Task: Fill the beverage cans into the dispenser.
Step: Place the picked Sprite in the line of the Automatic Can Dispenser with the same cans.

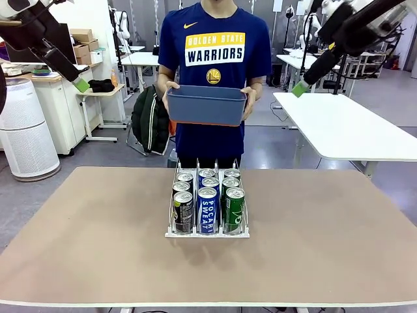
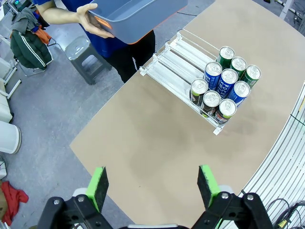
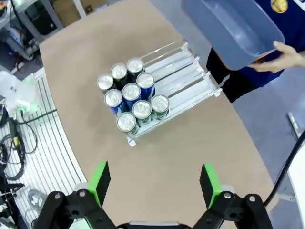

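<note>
Nine beverage cans counted in the dispenser, at centre frame in the front view: three lanes, three cans deep. Dark cans in the picture-left lane, blue-and-white "Pocari Sweat" cans in the middle lane, green cans in the picture-right lane. All upright, silver tops up, crowded toward the near end of the rack.

One blue-grey bin held above the table's far edge, upper centre, in both hands of a person in a blue shirt.

Two grippers, both raised clear of the table: left gripper with fingers spread wide and nothing between them; right gripper likewise parted and empty.

Seen from the front: only one green fingertip at upper left and another at upper right. Seen from the wrists: both green pads of each gripper at the bottom edge, plus bare wire lanes behind the cans, hidden from the front. Left wrist view: rack at upper right. Right wrist view: rack at upper centre.
</note>
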